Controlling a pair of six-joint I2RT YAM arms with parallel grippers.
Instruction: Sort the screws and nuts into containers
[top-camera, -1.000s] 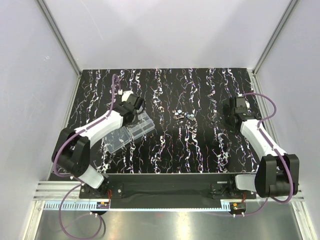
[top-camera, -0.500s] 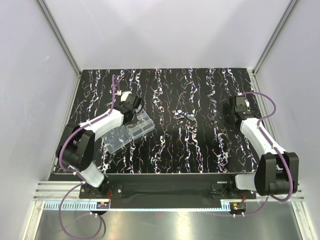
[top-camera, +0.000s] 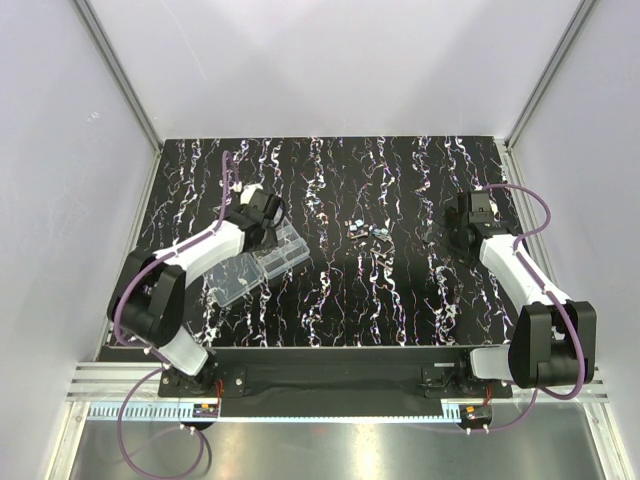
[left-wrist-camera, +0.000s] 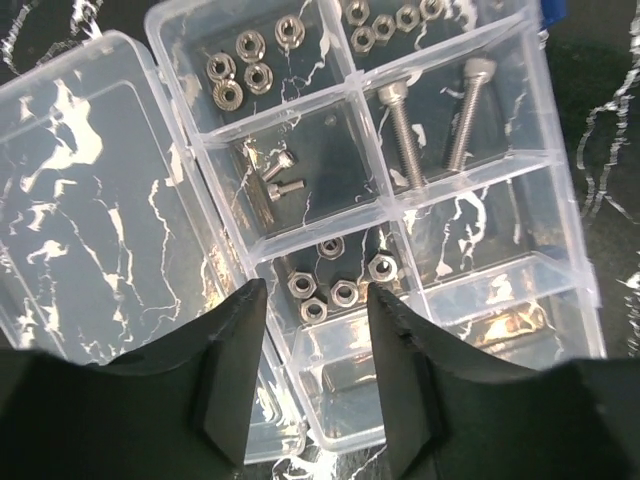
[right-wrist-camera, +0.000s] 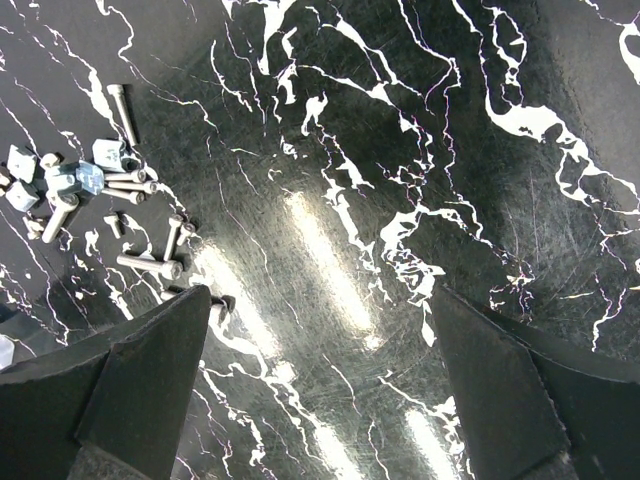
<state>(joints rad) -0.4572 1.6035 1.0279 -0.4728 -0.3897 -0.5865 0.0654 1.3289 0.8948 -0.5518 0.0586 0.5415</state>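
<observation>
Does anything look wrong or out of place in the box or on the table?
Nothing in the organiser box looks mixed: nuts and screws lie in separate compartments. Only the loose pile of screws on the table is untidy, with pale blocky pieces among them.

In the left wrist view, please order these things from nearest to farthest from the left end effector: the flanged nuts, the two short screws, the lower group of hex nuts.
1. lower hex nuts: directly ahead of the left end effector, seen between its fingertips.
2. short screws: higher in the view, left of centre.
3. flanged nuts: near the top edge, on the left.
</observation>
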